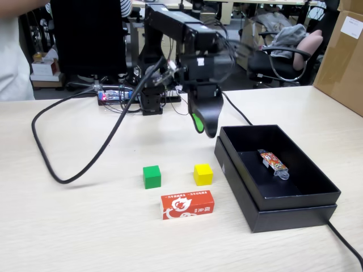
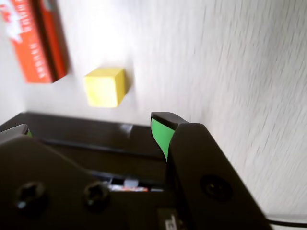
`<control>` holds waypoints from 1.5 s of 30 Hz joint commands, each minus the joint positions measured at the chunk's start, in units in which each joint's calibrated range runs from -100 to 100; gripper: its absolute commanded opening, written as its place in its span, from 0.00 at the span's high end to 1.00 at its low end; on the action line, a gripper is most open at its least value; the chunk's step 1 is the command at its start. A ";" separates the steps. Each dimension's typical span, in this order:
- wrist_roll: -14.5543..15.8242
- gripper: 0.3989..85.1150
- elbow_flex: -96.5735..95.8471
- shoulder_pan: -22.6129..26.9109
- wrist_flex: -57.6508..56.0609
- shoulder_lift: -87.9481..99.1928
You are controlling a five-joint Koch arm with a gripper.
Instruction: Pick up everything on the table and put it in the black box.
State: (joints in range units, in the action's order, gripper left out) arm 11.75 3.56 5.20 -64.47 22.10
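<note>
A yellow cube (image 1: 203, 174) (image 2: 105, 86) and a green cube (image 1: 151, 176) sit side by side on the pale wooden table (image 1: 85, 226). In front of them lies a flat red box (image 1: 187, 204) (image 2: 38, 40) with a white logo. The black box (image 1: 295, 215) (image 2: 72, 125) stands to the right of them in the fixed view. My gripper (image 1: 204, 129) (image 2: 91, 128) hangs open in the air above the table, just off the box's far left corner and behind the yellow cube. Nothing is between its green-padded fingers (image 2: 160, 136).
A slim red-patterned packet (image 1: 273, 162) (image 2: 127, 186) lies inside the black box. A thick black cable (image 1: 51, 164) loops over the left of the table, and another cable (image 1: 346, 243) runs off at the front right. Cardboard boxes (image 1: 343, 51) stand at the right edge.
</note>
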 commanded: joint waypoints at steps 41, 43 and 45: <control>-1.86 0.87 23.00 -0.93 -1.66 -34.21; -2.00 0.88 22.00 -0.93 -1.75 -32.14; -2.10 0.98 21.19 -0.93 -1.75 -29.62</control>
State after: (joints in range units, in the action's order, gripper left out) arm 10.04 23.65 4.32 -65.95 -12.86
